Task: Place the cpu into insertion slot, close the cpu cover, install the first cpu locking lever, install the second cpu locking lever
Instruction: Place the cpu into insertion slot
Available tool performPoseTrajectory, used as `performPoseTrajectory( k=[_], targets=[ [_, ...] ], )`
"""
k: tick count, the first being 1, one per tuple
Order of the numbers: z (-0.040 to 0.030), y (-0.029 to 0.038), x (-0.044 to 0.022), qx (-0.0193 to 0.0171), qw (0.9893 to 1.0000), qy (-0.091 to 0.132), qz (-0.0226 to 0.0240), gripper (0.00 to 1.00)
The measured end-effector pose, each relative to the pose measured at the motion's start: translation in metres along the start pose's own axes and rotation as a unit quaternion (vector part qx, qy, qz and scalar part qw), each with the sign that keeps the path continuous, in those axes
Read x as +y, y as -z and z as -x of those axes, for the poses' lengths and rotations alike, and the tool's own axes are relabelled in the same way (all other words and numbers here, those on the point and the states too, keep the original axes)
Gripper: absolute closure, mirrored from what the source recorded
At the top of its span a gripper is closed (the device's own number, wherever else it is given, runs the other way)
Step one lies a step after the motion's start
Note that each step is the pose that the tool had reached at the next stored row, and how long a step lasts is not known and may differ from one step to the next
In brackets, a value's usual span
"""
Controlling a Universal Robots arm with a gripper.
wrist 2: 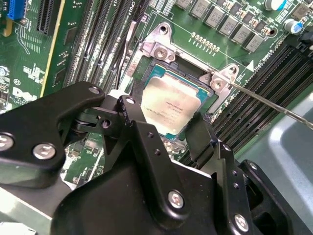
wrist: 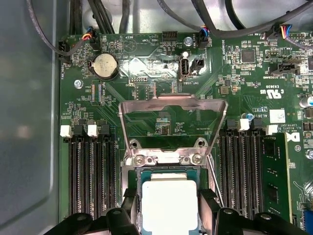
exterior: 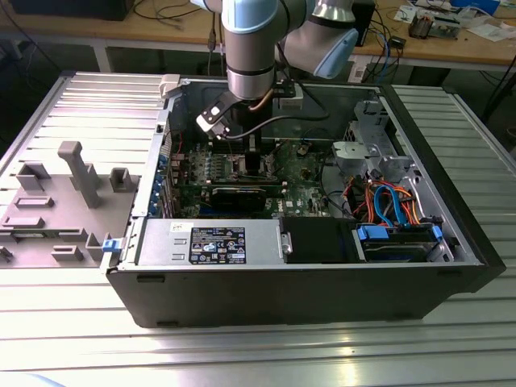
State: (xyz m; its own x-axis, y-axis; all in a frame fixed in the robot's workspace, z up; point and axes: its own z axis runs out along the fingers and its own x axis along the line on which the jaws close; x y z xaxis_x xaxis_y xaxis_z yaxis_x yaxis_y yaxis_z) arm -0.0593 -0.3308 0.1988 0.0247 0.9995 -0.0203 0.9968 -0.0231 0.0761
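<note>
The arm [exterior: 251, 56] is a fat round tube, silver-grey low down, with soft light-blue caps [exterior: 334, 50] on its joints. A black cable [exterior: 310, 109] and 1 thin brown cable [exterior: 260, 102] curl near its wrist. A little white and black box [exterior: 213, 118] sits on the side there (it looks like a camera). The gripper [wrist 2: 166, 122] is all black, made of flat chunky pieces with rounded corners. Round silver screws [wrist 2: 43, 151] shine on it, and 2 big ones sit side by side.
</note>
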Motion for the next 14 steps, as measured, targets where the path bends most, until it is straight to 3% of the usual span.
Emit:
performPoseTrajectory(
  k=[7, 11, 13, 14],
  targets=[
    [0.0003, 0.0138, 0.0011, 0.0, 1.0, 0.0, -0.0012, 0.4],
    [0.0003, 0.0187, 0.0022, 0.0004, 1.0, 0.0, -0.0069, 0.59],
    [0.0003, 0.0195, 0.0031, 0.0016, 0.9999, 0.0, -0.0122, 0.71],
    [0.0004, 0.0199, 0.0035, 0.0021, 0.9999, 0.0, -0.0151, 0.71]
  ],
)
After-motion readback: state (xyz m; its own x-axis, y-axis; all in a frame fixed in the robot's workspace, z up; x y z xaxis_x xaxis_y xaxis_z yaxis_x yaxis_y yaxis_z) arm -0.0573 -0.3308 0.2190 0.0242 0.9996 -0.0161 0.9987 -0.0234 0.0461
